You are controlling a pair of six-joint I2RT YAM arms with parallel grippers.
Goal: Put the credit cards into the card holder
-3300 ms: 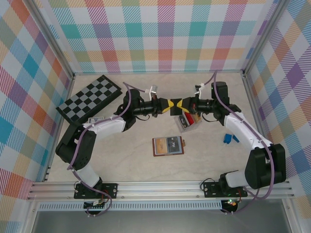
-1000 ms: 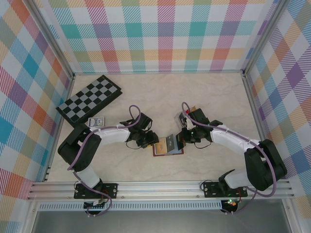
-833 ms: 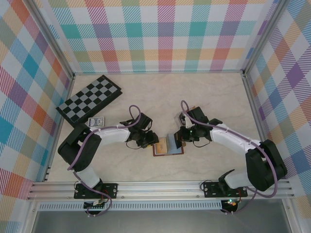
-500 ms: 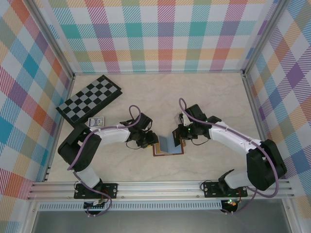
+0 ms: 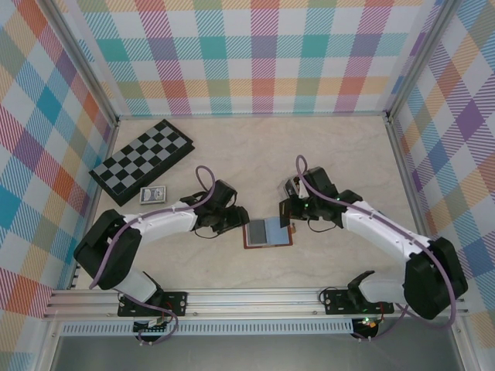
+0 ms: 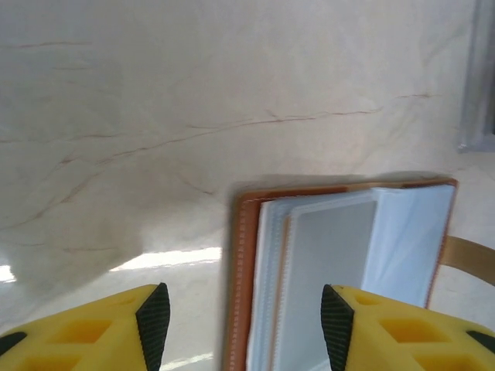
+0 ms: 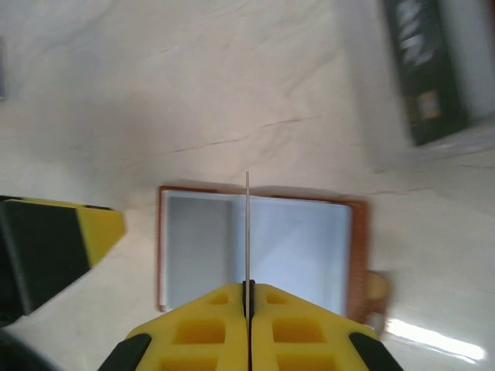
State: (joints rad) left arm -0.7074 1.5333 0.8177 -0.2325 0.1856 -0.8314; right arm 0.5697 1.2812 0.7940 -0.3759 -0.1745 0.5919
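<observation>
Plastic credit card (image 7: 247,224): thin, stiff, light, probably slick, so best gripped by one edge. Right gripper (image 7: 248,289) pinches it edge-on over the open card holder (image 7: 302,251), which lies flat on the table (image 7: 155,93). The soft leather may slide. Left gripper (image 6: 245,321) is spread around the holder's edge.

Each arm is built of white, tube-like links joined by bulky black joint housings: the left arm (image 5: 162,222) at lower left of the top view, the right arm (image 5: 383,230) at lower right. A lilac cable (image 5: 203,174) loops along each. Black base plates (image 5: 153,303) lie near the bottom edge, with a green light (image 5: 363,320) by the right one. The left gripper (image 6: 246,321) and right gripper (image 7: 248,297) have yellow fingers (image 6: 77,332) with moulded hollows and black pads (image 6: 155,317).
</observation>
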